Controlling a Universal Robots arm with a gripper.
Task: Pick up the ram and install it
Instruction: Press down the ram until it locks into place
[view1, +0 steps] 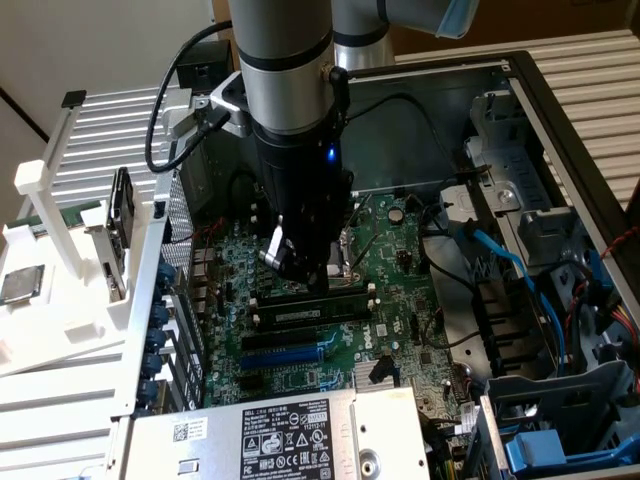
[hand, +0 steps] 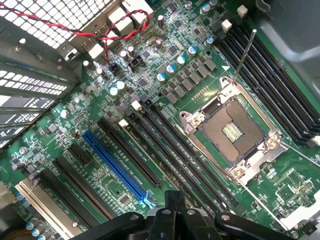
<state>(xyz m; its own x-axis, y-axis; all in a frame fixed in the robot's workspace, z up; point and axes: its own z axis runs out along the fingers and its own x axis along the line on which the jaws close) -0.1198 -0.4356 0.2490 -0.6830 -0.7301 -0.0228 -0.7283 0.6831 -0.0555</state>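
Exterior view: the gripper (view1: 303, 268), fingers together, stands over the motherboard (view1: 395, 250) near its middle. The ram (view1: 308, 309) lies just below it, seated among the black slots (view1: 300, 335), long axis running toward the exterior view's left and right edges.

Computer repair bench or lab: open desktop case (view1: 560, 120) with bare motherboard (hand: 150, 130), loose cables (view1: 500, 260), white parts rack (view1: 60, 200) at exterior view's left.
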